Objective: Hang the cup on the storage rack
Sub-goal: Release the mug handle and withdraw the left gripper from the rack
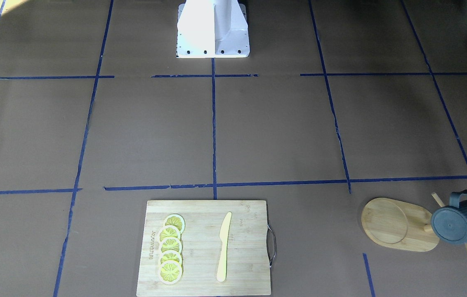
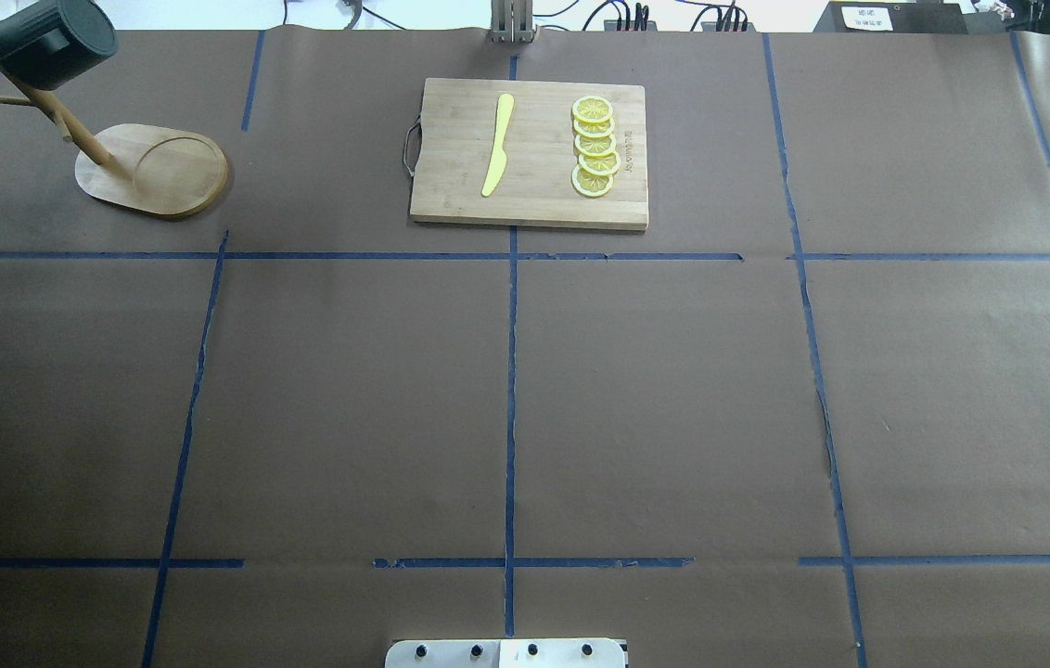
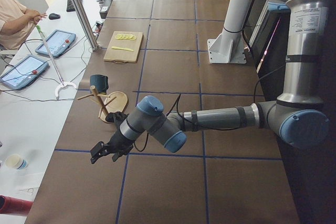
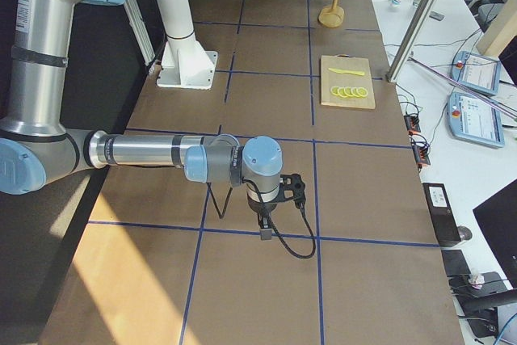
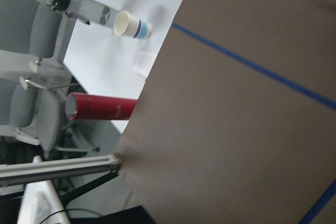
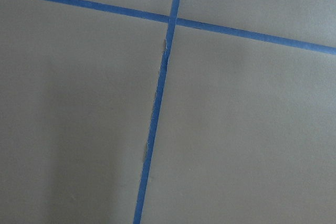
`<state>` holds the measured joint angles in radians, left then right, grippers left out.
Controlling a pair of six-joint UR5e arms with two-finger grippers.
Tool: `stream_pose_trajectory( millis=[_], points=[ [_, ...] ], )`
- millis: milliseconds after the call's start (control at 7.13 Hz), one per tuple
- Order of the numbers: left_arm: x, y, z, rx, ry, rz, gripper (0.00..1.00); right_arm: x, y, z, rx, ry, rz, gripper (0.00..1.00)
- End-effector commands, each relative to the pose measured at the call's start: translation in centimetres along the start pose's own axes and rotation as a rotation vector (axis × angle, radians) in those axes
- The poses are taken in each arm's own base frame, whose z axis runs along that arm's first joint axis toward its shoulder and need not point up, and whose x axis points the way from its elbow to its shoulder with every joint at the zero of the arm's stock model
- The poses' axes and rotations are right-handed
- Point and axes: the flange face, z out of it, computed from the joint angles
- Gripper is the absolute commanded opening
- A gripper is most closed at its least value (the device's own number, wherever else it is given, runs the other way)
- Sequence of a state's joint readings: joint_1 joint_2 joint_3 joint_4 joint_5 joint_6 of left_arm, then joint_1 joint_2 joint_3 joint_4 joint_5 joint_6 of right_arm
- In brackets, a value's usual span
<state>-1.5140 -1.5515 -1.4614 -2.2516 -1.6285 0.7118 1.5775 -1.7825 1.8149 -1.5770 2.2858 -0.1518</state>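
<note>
Left arm [image 3: 220,118] stretched low over the table [image 3: 173,66]; right tool [image 4: 265,232] points straight down.

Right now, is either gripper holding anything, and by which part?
Nothing seems held: the cup hangs on the rack, and no object shows at the left gripper or right gripper, both far from it.

No lettering can be read with certainty. Cutting board [image 1: 204,247], lower centre of the front-facing view: a burnt-in brand mark [image 1: 151,244] beside its left edge, too small to read. Left arm [image 3: 303,72], upper right of the left-side view: a printed label [image 3: 302,22], illegible.
</note>
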Motion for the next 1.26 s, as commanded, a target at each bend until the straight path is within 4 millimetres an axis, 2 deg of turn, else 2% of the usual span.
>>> stream_pose_trajectory(
  millis=[0,140,280,421,561,701,841,982,1122],
  points=[
    [0.7,3.7,1.5,-0.231,0.210,-0.252,1.00,0.0,0.0,0.0,-0.002,0.001,-0.002,1.00],
    [3.2,4.4,1.8,-0.229,0.444,-0.550,1.00,0.1,0.0,0.1,-0.003,0.001,0.000,1.00],
    [5.0,3.8,1.5,-0.211,0.636,-0.731,1.00,0.1,0.0,0.1,-0.003,0.001,0.002,1.00],
    [6.1,3.6,1.2,-0.234,0.756,-0.835,1.00,0.1,0.0,0.1,-0.003,0.003,0.002,1.00],
    [6.1,2.4,-0.3,-0.236,0.840,-0.919,1.00,0.1,0.1,0.1,-0.004,0.001,0.004,1.00],
    [5.5,1.5,-2.1,-0.239,0.843,-0.937,1.00,0.1,0.1,0.1,-0.004,0.001,0.004,1.00],
    [5.8,1.7,-3.3,-0.226,0.840,-0.926,1.00,0.1,0.1,0.1,-0.003,0.001,0.007,1.00],
    [6.4,2.2,-3.6,-0.225,0.835,-0.920,1.00,0.1,0.1,0.1,-0.004,0.000,0.006,1.00],
    [6.2,2.0,-3.8,-0.222,0.836,-0.919,1.00,0.1,0.1,0.1,-0.004,0.001,0.009,1.00]
  ],
)
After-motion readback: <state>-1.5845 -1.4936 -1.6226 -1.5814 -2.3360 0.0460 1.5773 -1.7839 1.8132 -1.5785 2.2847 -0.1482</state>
